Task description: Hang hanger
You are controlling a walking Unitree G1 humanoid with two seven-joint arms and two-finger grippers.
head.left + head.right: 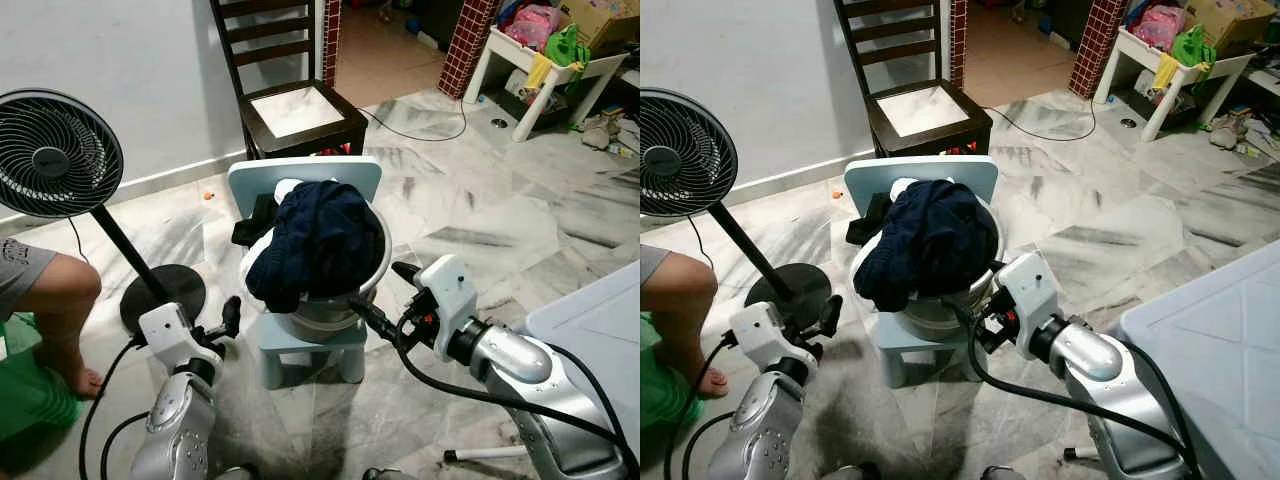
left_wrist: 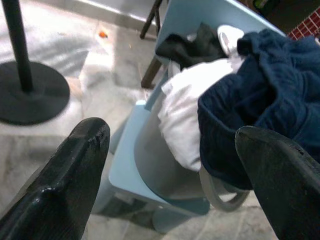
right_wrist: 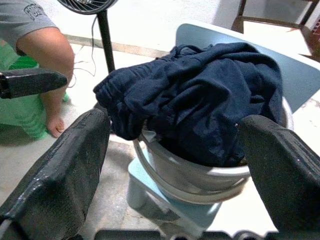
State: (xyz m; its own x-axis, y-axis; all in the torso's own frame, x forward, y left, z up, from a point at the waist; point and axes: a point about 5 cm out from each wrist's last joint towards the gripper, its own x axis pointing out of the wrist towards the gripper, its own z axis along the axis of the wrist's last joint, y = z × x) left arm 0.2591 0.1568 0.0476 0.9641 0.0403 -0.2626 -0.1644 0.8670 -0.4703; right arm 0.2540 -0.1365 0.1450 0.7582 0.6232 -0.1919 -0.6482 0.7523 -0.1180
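Lower left of frame, left gripper [image 1: 229, 318] jaws wide, empty, beside the bucket [image 1: 335, 305]. Centre: bucket on pale blue stool [image 1: 300, 345], heaped with navy cloth [image 1: 318, 240]; hanger possibly buried, can't tell. Right gripper [image 1: 385, 300] wide, empty, at bucket's right rim.

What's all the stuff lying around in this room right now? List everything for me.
clothes: one heap, dark blue over white and black, piled in the bucket
bucket: one, grey-white, on the small chair
small chair: one, pale blue, straight ahead
wooden chair: one, dark brown, behind it
fan: one, black, standing on the left
white table: one, cluttered, far right
person's leg: one, far left
left claw: open, beside the small chair
right claw: open, near the bucket
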